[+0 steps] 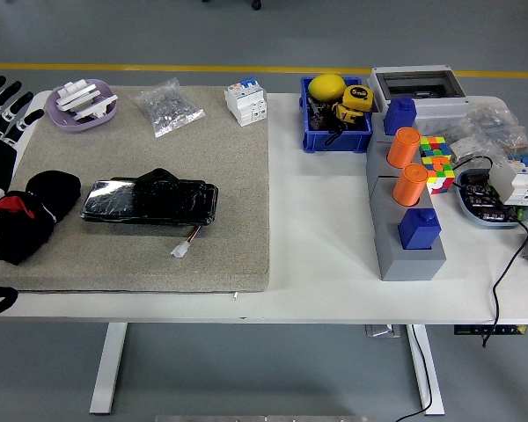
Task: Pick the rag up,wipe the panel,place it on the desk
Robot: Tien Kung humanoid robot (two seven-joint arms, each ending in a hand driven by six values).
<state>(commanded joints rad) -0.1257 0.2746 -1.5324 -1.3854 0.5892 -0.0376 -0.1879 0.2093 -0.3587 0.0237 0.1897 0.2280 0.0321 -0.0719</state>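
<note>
The fingers [7,95] of the left hand [0,132] are spread apart and point up toward the far side, holding nothing; the hand shows at the left edge of the table [334,264], above the mat's left border. The right hand is not in view.

The rag [31,215] is a black bundle of cloth with a bit of red at its left side. It lies on the grey mat [158,158] near the mat's left edge, just to the near side of the hand and slightly to its right, not touched by it. Just to the right of the rag lies the panel [150,202], a long dark, glossy slab with a short wire and white plug at its near right end.

The rag looks soft, light and loosely bunched, so it should give under the fingers and fold rather than slip. A grasp from above over the thick middle of the bundle, closing the fingers around the heaped cloth, seems the safest hold; pinching only the red tip might leave most of it dragging. The mat's rough surface may cling slightly to the cloth. The panel's shiny wrapping looks smooth, and its wire could snag during wiping.
</note>
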